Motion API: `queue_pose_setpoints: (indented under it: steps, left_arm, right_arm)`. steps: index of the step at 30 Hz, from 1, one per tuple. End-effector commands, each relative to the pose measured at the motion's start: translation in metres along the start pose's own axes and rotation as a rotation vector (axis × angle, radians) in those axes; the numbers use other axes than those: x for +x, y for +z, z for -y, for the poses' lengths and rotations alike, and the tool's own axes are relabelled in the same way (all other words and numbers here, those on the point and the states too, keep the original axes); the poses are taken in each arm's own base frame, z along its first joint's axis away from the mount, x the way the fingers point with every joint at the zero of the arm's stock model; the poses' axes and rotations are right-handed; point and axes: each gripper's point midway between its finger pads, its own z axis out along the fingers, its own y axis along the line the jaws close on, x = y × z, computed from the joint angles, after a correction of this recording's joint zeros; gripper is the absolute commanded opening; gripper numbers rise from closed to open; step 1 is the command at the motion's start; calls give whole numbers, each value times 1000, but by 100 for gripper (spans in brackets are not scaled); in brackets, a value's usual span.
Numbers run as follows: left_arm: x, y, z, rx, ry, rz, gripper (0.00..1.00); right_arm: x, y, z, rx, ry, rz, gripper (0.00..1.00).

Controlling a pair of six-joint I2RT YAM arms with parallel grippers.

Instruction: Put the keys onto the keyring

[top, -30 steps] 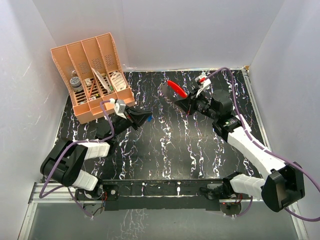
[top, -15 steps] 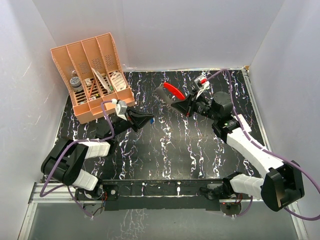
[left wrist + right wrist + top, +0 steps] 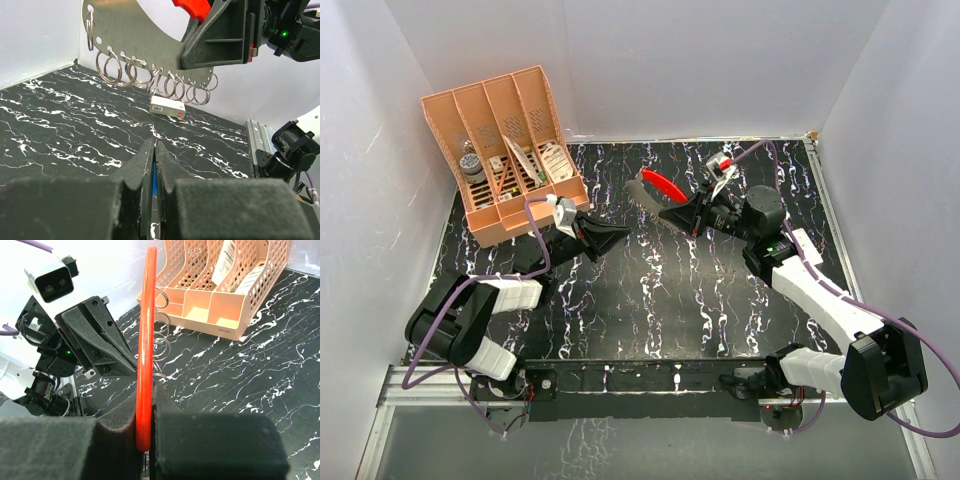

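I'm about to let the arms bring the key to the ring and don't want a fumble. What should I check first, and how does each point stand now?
1. Right gripper clamped on the keyring: ok, the red side sits between its fingers.
2. Key held in the left gripper: ok, a blue sliver shows between the shut fingers.
3. Key tip lined up with one of the small rings: cannot tell, the tip is hidden.
4. Keyring off the table: ok, held in the air.
5. White box out of the way: ok, it lies on the table beyond the keyring.
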Motion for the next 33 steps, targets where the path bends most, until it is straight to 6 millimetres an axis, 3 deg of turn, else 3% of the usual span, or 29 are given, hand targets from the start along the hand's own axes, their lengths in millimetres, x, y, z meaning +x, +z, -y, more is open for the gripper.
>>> queue_pose_setpoints:
  steps: [1,33]
  left_arm:
    - [-51,1,25,85,170,166,0]
    - [-50,13,37,217,140,112,0]
  right_arm:
    - [-21,-1,-9,-38,-53,70,0]
    - [-27,12,-1,-47,-24,113,0]
